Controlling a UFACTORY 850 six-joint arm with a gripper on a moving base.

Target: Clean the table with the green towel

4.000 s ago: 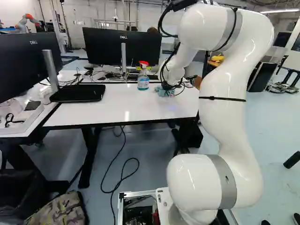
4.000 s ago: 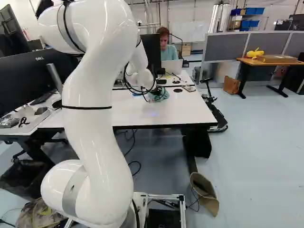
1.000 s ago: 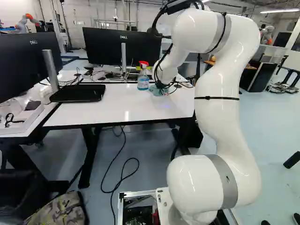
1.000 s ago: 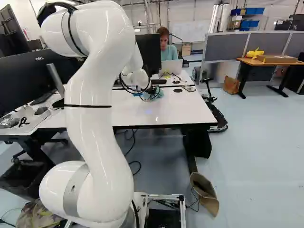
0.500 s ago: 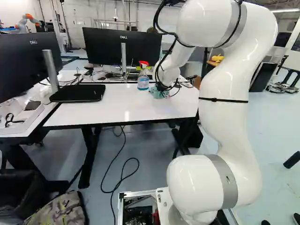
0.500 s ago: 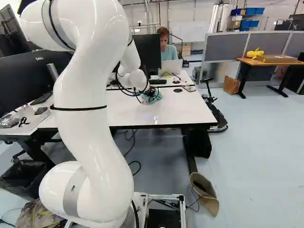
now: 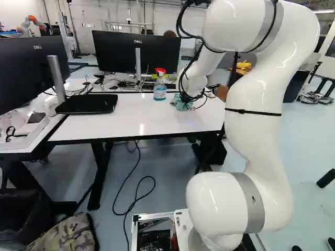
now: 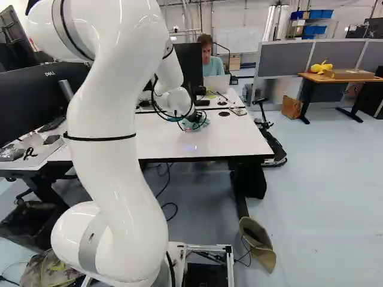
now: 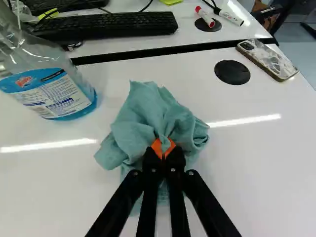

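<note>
At the far right part of the white table (image 7: 120, 123), the gripper (image 7: 184, 99) is low over the tabletop, partly hidden by cables. The wrist view shows the gripper (image 9: 163, 148) with its orange pads close together, shut on a fold of the crumpled green towel (image 9: 148, 111). The towel spreads on the table around and ahead of the fingers; in the left base view the towel (image 7: 181, 105) is a small teal bundle. A spray bottle (image 7: 160, 86) with a red top stands beside it.
A keyboard (image 9: 103, 24) and markers (image 9: 229, 18) lie across the gap between tables. A phone (image 9: 268, 59) is near the table's edge, beside a black round cap (image 9: 232, 72). Monitors (image 7: 137, 52) stand behind and at the left. Another robot (image 7: 30, 23) is far back.
Since a second ago, my arm has shifted to the right and slightly nearer in the left base view, and the towel has moved with the gripper, away from the bottle. The base has stayed still.
</note>
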